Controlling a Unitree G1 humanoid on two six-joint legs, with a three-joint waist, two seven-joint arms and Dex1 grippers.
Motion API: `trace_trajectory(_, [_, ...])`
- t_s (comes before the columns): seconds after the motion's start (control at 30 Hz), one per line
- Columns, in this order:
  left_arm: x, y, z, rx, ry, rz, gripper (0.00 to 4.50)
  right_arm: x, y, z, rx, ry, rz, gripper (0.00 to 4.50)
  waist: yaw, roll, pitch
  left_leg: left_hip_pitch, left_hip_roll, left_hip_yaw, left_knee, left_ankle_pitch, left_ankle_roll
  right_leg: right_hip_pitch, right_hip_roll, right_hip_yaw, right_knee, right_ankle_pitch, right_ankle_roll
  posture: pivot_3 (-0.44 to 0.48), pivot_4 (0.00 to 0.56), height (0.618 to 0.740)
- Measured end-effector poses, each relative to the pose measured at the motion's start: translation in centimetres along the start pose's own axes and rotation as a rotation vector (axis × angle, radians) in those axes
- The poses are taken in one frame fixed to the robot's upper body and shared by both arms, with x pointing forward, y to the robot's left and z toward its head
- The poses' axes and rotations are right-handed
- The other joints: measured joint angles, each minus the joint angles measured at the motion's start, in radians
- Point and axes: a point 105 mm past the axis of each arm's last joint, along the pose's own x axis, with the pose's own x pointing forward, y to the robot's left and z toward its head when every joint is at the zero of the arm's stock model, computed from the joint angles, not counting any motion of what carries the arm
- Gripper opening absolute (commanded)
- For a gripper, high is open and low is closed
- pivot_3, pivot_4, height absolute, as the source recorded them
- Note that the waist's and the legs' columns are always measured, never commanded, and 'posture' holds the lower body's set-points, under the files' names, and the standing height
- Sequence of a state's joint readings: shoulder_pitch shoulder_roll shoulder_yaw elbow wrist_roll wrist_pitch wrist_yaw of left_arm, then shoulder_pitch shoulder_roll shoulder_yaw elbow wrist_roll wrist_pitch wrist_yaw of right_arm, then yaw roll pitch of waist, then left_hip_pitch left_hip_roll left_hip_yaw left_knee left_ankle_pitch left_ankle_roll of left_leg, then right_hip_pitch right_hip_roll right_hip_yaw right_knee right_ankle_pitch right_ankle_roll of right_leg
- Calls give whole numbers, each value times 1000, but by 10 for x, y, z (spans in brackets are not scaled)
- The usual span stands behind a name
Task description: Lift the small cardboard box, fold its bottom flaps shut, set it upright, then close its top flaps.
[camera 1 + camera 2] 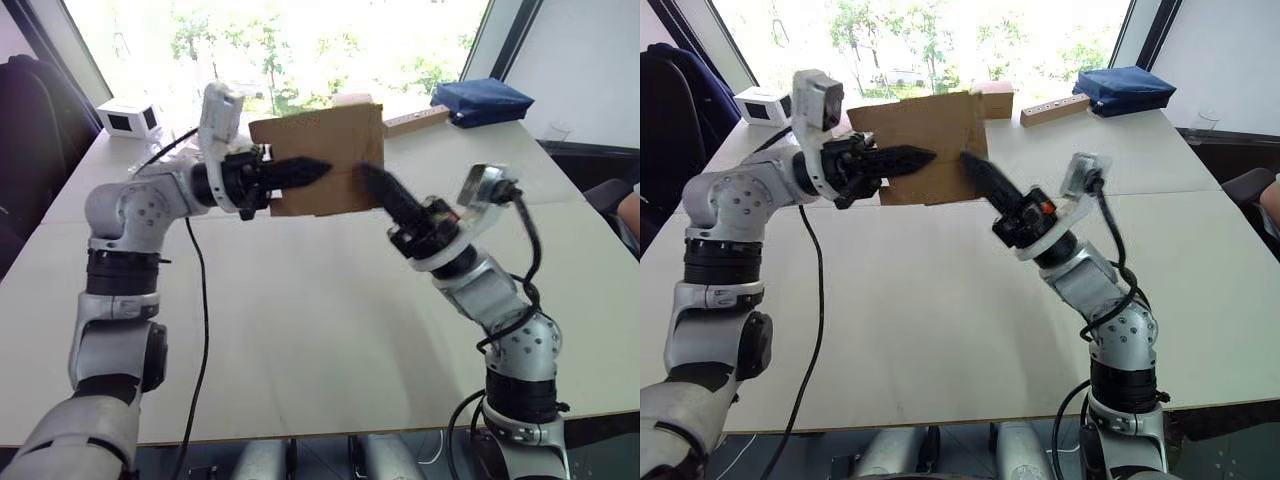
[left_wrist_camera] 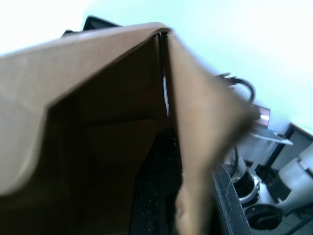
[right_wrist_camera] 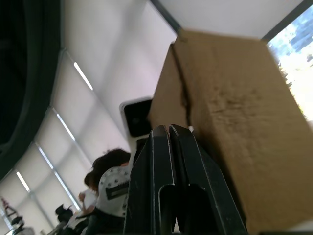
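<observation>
Fingers of the left gripper (image 1: 318, 168) clamp one wall of the small cardboard box (image 1: 325, 150) held up above the table (image 1: 300, 320), right gripper (image 1: 970, 160) pressed shut against its face, one box, two grippers; looks light and bendy, so grab walls, not the thin flaps.

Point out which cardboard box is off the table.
The small cardboard box, held up between both tools; the other brown box sits on the table behind it.
</observation>
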State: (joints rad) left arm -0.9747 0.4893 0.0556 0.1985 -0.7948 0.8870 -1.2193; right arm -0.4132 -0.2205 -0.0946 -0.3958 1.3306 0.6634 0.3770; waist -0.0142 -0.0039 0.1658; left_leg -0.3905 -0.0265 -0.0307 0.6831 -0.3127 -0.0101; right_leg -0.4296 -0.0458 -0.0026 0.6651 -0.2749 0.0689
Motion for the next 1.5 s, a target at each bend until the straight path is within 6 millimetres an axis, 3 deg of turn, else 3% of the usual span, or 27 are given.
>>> trace_trajectory(0.33, [-3, 2, -1, -21, -1, -9, 0, -4, 3, -7, -11, 32, 6, 55, 3, 0, 0, 0, 0, 0, 0, 0, 0, 0, 0, 0, 0, 0, 0, 0, 150, 740])
trace_trajectory(0.5, [-7, 0, 1, -23, 5, -12, 0, -16, 12, 19, -69, -36, -13, 55, 2, 0, 0, 0, 0, 0, 0, 0, 0, 0, 0, 0, 0, 0, 0, 0, 150, 740])
trace_trajectory(0.63, [-8, 0, 2, -28, 11, -12, 0, -28, 0, 41, -141, -93, -109, 55, 1, 0, 0, 0, 0, 0, 0, 0, 0, 0, 0, 0, 0, 0, 0, 0, 150, 740])
trace_trajectory(0.77, [-8, -1, 2, -30, 11, -17, 0, -34, -15, 44, -156, -105, -178, 55, 0, 0, 0, 0, 0, 0, 0, 0, 0, 0, 0, 0, 0, 0, 0, 0, 150, 740])
trace_trajectory(0.9, [-7, -1, 2, -31, 10, -19, 0, -31, -26, 37, -172, -75, -208, 55, 0, 0, 0, 0, 0, 0, 0, 0, 0, 0, 0, 0, 0, 0, 0, 0, 150, 740])
trace_trajectory(1.13, [-5, -1, 1, -30, 6, -22, 0, -14, -20, 17, -133, -34, -135, 55, 2, 0, 0, 0, 0, 0, 0, 0, 0, 0, 0, 0, 0, 0, 0, 0, 150, 740])
trace_trajectory(1.5, [-5, 0, 1, -27, 9, -16, 0, -11, -24, 10, -157, -16, -156, 55, 0, 0, 0, 0, 0, 0, 0, 0, 0, 0, 0, 0, 0, 0, 0, 0, 150, 740])
